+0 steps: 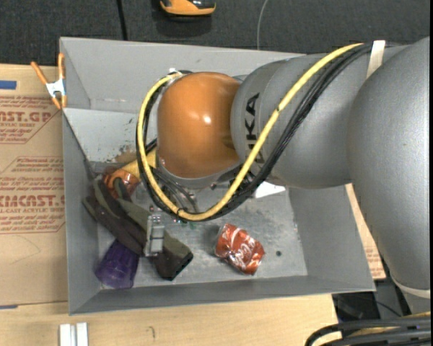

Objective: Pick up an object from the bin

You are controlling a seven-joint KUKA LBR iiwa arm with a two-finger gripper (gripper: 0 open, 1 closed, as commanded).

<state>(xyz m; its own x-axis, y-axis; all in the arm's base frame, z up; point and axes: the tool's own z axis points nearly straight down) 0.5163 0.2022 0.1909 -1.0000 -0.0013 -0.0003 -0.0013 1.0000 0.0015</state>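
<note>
Several things crowd the lower-left corner of the bin (108, 125) under my gripper (156, 238): dark olive block (172, 259) touching it, near the front wall, long dark piece (114, 218) beside it, purple lump (117, 265) further left. Jaw state: can't tell, wrist blocks it. Risk: I pinch two pieces at once, or clip the block's edge and drop it on lift. Red crumpled can (239, 249) sits apart.

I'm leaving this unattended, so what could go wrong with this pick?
The pincer sits in a heap near the bin's left wall, beside a dark olive block, a long dark piece and a purple lump; it may lift two or knock one aside. The orange wrist cover hides part of that spot, so a miss could go unnoticed.
</note>
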